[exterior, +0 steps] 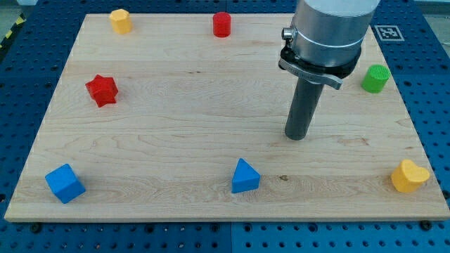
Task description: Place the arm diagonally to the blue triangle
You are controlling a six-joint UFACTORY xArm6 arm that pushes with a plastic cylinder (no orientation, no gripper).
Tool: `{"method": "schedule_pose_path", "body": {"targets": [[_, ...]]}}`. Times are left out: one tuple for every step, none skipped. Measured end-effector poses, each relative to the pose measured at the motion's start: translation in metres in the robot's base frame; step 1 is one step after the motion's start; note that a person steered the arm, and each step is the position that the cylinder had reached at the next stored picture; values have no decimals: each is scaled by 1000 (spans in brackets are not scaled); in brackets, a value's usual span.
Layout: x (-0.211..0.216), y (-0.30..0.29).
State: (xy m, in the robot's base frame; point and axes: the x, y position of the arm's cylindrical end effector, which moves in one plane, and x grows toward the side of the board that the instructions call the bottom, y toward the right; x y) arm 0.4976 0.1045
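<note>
you are working a plain rod with no jaws on it, so there is nothing released or clenched to report; your only contact is my tip (298, 136), resting on the wooden table (176, 126) right of centre. the blue triangle (245, 176) sits near the view's bottom edge, about the middle, and my tip is above it and off to the view's right, apart from it with bare wood between. that already reads as roughly a diagonal offset, so the step, as i judge it, wants a small adjustment rather than a long sweep: slide down and left along the slant, and stop short of the triangle so you do not nudge it. nothing else lies on that line. the green cylinder (376, 78) and the yellow heart-like block (410, 176) stay at the view's right, the red cylinder (222, 24) and yellow block (121, 21) at the top, the red star (103, 90) and blue cube (65, 183) far at the left.
</note>
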Motion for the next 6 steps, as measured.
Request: {"method": "schedule_pose_path", "body": {"targets": [[-2, 0], [-18, 0], [-16, 2], [10, 3], [46, 3], [88, -7]]}}
